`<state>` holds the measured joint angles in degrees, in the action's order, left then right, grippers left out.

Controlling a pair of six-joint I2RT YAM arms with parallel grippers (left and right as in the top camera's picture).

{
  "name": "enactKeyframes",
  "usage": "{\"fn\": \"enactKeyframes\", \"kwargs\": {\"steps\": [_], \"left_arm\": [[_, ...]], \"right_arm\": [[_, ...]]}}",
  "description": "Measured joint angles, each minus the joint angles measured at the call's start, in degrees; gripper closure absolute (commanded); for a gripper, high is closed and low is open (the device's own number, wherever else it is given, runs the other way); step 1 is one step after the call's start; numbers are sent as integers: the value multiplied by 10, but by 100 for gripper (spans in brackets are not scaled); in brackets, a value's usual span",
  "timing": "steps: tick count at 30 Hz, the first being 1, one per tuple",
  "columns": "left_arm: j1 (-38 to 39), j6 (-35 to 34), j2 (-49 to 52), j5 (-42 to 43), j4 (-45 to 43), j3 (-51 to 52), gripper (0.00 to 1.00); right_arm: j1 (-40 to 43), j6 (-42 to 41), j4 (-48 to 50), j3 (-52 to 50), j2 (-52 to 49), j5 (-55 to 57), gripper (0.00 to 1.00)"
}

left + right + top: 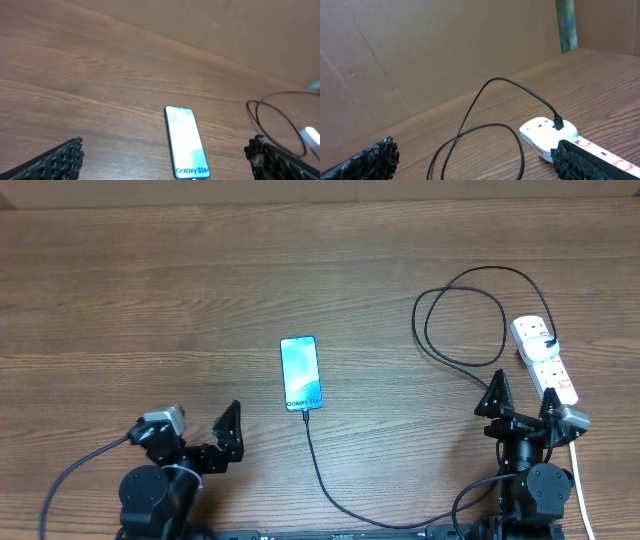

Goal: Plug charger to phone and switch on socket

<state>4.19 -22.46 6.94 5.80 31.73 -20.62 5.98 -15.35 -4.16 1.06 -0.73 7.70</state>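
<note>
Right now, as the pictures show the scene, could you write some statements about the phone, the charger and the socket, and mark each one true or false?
1. The phone lies face up with its screen lit. True.
2. The left hand holds the phone. False: it is open and empty, apart from the phone.
3. The charger's black plug sits in the socket. True.
4. The socket lies on the robot's left side. False: it lies on the right, close to the open right hand.
5. The charger cable forms a loop beside the socket. True.
</note>
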Motion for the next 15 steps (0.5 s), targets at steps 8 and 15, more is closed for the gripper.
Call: {"fn": "enactKeyframes", "kwargs": {"steps": [8,15], "left_arm": [[-68,36,-59,84,-54,91,0],[-73,47,-60,108,-143,131,1]], "right_arm": [[0,0,0,0,0,0,0],[0,0,0,0,0,0,0]]}}
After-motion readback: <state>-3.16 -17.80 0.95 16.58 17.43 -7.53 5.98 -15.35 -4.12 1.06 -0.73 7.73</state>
